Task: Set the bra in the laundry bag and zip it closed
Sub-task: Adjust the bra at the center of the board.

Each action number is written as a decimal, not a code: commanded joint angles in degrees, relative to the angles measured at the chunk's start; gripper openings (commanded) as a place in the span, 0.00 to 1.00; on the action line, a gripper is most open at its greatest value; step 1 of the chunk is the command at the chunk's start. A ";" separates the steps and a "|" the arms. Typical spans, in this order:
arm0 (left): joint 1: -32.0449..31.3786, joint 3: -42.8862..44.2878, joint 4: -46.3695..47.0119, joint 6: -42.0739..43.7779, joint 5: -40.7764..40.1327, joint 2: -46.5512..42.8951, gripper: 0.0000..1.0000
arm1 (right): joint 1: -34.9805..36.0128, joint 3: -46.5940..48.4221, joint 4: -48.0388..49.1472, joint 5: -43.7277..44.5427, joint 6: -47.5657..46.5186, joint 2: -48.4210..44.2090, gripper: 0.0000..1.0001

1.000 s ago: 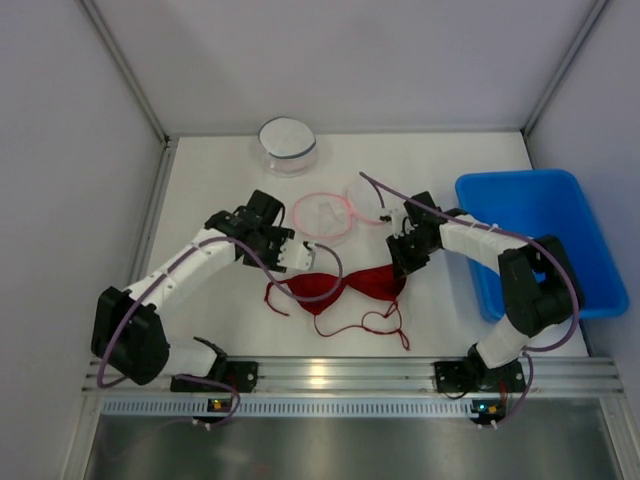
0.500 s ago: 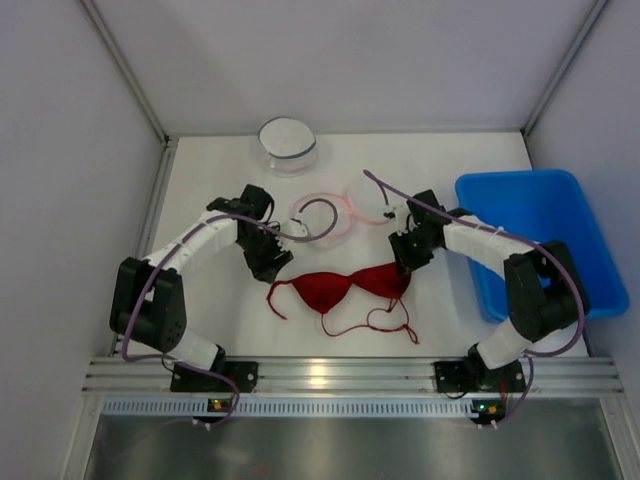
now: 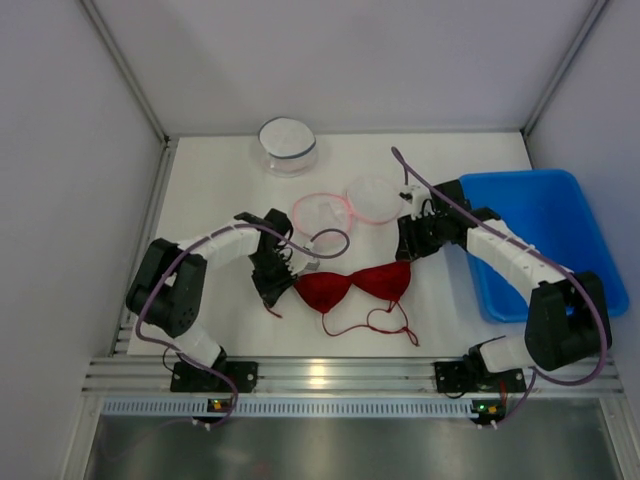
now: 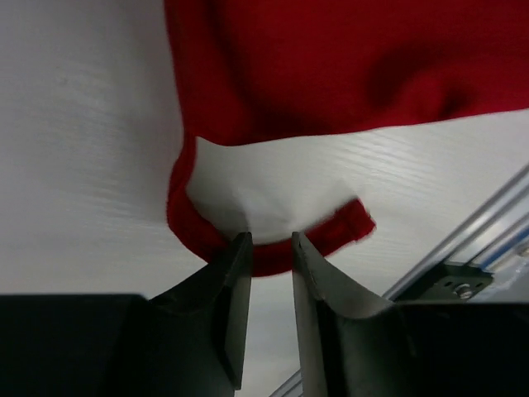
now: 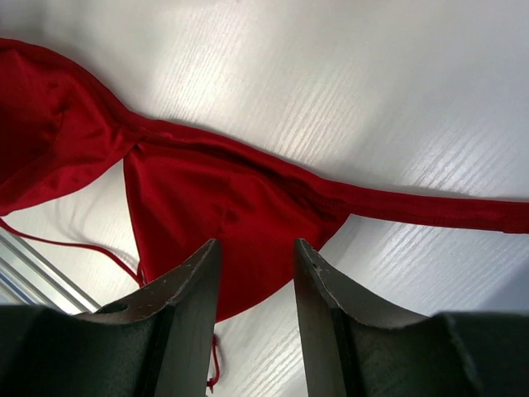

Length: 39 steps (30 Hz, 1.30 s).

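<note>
Right now the red bra is lying flat on the white table, near the front edge and between the two arms, with its thin strings trailing toward the rail; the laundry bag, a pale mesh thing showing as two pink-rimmed rounds side by side, is sitting just behind it, apart from the red cloth; the left gripper is reaching down at the bra's left end, its fingers standing only a narrow gap apart with a loop of red strap crossing right under the tips, though whether they are actually pinching it I cannot tell; the right gripper is hovering over the right cup with its fingers spread noticeably wider, holding nothing, only cloth and table showing in the gap; a blue bin is sitting at the right side of the table, and a round white container is resting by the back wall.
</note>
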 commanded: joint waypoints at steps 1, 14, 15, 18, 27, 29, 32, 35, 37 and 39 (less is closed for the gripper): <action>0.72 -0.49 3.57 -3.20 -11.13 2.96 0.30 | -1.14 2.49 1.25 -1.80 0.05 -0.77 0.41; 13.20 5.93 6.56 12.97 -18.18 1.39 0.22 | -1.23 2.58 0.54 -4.00 -2.23 1.95 0.41; 13.47 6.37 6.56 13.49 -16.26 1.21 0.25 | -1.23 2.67 0.37 -4.26 -2.41 1.95 0.41; 14.43 6.11 5.60 14.02 -14.05 0.33 0.33 | -1.23 2.76 0.02 -4.44 -2.85 1.86 0.41; 16.46 3.03 5.06 16.05 -6.75 -0.73 0.46 | -1.23 3.02 -1.39 -4.35 -4.17 2.48 0.42; 16.63 3.29 5.41 15.96 -5.87 0.67 0.47 | -1.23 3.02 -1.48 -4.35 -4.26 2.39 0.43; 16.72 3.12 6.46 16.13 -4.91 1.38 0.46 | -1.23 3.20 -1.65 -4.26 -4.34 2.22 0.43; 16.81 2.51 6.82 17.18 -4.03 1.56 0.38 | -1.32 3.37 -1.74 -4.35 -4.43 1.95 0.43; 16.90 1.98 6.73 17.45 -4.11 1.65 0.27 | -1.32 3.37 -1.74 -4.18 -4.43 1.95 0.43; 17.16 1.36 6.73 17.98 -4.11 1.39 0.24 | -1.23 3.46 -1.74 -4.26 -4.43 2.13 0.43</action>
